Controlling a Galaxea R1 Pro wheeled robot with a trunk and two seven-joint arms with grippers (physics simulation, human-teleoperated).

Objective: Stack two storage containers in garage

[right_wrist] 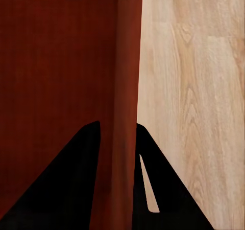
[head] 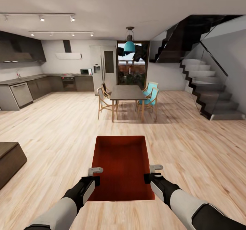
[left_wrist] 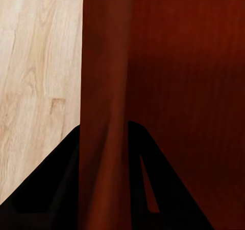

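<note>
Left claw (head: 95,176) pinches the left wall of the storage container (head: 121,165), one finger each side; right claw (head: 150,173) does likewise on the right wall. A two-sided hold likely keeps the bin level for carrying. Bin empty, held over the wood-plank floor (head: 191,148), dining table (head: 127,93) ahead.

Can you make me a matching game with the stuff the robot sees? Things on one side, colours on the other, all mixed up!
Things:
1. storage container
2. pendant lamp
3. dining table
4. floor

Colours:
A. light wood
B. red-orange
C. dark grey-brown
D. teal

Pairs: 1-B, 2-D, 3-C, 4-A
</note>
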